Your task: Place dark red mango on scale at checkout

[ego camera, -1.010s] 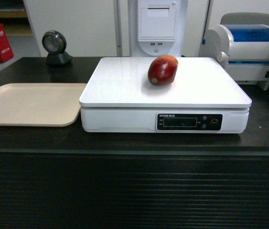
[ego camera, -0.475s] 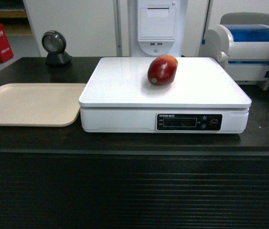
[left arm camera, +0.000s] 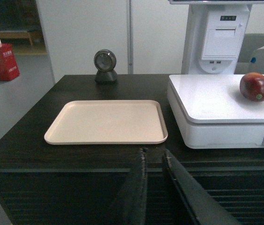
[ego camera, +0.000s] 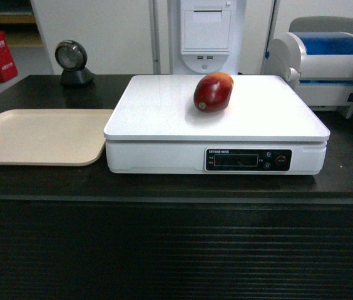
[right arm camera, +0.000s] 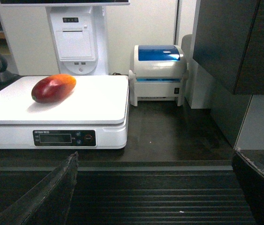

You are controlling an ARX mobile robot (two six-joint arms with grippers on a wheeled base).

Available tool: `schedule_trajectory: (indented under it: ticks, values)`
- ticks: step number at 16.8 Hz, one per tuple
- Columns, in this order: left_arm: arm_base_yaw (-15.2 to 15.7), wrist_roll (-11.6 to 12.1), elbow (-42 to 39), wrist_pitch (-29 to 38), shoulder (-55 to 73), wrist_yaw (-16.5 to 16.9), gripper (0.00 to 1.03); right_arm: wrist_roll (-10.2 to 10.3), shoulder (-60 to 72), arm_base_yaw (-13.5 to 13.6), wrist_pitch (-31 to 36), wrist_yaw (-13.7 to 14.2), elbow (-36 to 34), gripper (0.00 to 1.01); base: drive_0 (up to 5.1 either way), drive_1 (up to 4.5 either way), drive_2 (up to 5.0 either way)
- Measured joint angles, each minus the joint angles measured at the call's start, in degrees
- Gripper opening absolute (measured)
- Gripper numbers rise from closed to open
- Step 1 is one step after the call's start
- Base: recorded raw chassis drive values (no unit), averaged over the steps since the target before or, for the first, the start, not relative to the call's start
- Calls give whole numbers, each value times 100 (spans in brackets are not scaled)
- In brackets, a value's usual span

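Head view shows no arm at all; both arms sit low, in front of the long black bench (ego camera: 45, 181) with its ribbed front. Left wrist view shows the left gripper (left arm camera: 154, 161) held level, pointing at the bench's front edge, below its top. Its two dark fingers (left arm camera: 139, 187) stand close together with only a thin gap, and they hold nothing. Right wrist view shows the right gripper (right arm camera: 155, 161) also held low in front of the ribbed front. Its dark fingers (right arm camera: 52, 192) are spread wide, one at each bottom corner of the picture, with nothing between them. Both fingers are cut off by the picture's edge, but their tips are in view.

The glossy dark red mango (ego camera: 213, 91), orange-yellow at one end, lies on its side on the big flat white scale (ego camera: 164, 119), near the scale's back edge. The scale stands in the middle of the bench. A flat beige tray (ego camera: 39, 137) lies just beside the scale, toward the bench's left end. A small round black scanner (ego camera: 73, 62) stands near the back edge. A white-and-blue printer (ego camera: 323, 62) sits at the back right corner, partly cut off.
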Motion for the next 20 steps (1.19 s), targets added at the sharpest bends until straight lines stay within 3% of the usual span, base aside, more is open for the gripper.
schedule_trajectory:
  ticks: [8, 20]
  values:
    - [0, 13, 0, 0, 0, 0, 100, 0, 0, 0, -2, 0, 0, 98, 0, 0, 0]
    - [0, 15, 0, 0, 0, 0, 98, -2, 0, 0, 0, 0, 0, 98, 0, 0, 0]
